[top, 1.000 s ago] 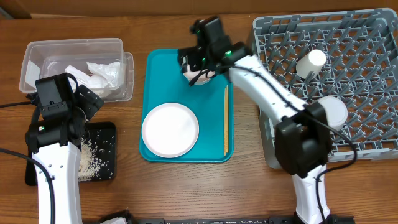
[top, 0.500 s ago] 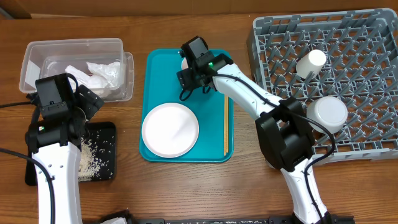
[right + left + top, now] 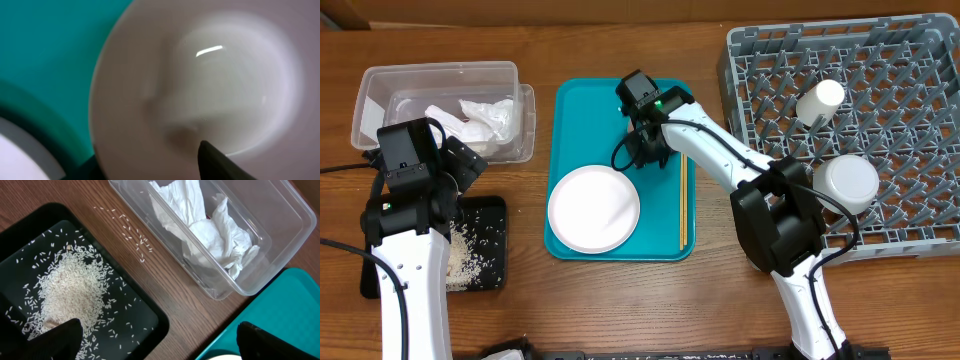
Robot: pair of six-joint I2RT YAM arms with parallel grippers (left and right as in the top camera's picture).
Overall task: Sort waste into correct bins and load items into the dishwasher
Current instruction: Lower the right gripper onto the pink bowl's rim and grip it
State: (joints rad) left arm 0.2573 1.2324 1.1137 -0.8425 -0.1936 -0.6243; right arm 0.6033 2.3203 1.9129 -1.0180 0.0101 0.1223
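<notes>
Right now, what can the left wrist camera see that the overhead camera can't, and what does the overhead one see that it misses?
Only the left wrist view shows loose rice grains spilled on the table between the two bins. Only the overhead view shows the grey dish rack, the white cup in it and the chopsticks. Both show the clear tub holding crumpled napkins, the black tray with its rice, and the teal tray.

We show a wooden table [image 3: 620, 300] carrying a clear tub [image 3: 430, 68], black tray [image 3: 492, 272], teal tray [image 3: 575, 120] and grey dish rack [image 3: 742, 52]; stray rice grains [image 3: 132, 232] lie beside the tub.
</notes>
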